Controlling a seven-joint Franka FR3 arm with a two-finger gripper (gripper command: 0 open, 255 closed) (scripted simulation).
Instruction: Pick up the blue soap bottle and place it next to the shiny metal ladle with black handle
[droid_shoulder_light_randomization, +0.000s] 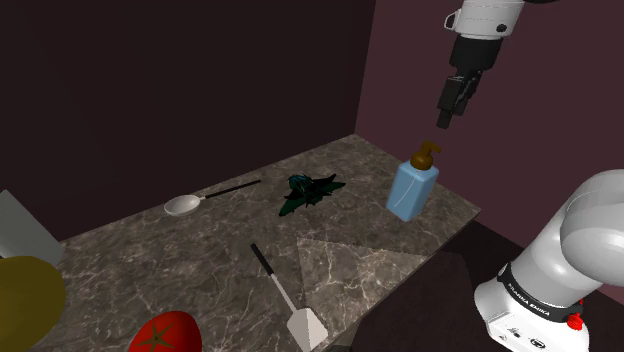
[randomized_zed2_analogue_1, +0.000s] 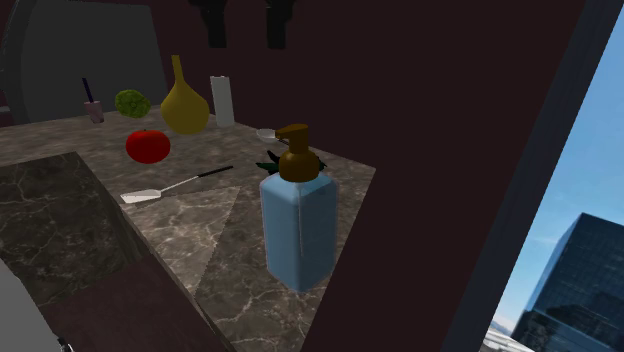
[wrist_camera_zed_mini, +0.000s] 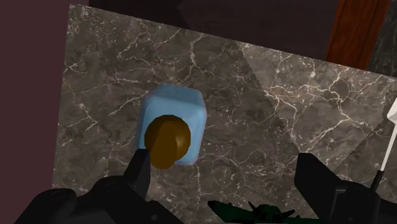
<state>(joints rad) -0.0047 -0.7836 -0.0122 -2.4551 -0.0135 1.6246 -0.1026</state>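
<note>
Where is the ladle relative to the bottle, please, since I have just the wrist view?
Observer: Toward the shoulder view's left of the bottle. The ladle lies on the counter, past a dark green thing.
Operator: Thank you. How high is the gripper over the bottle?
Observer: The gripper hangs above the pump with a clear gap, not touching.
Operator: Is the bottle standing straight?
Observer: Yes, upright, near the counter's corner.
</note>
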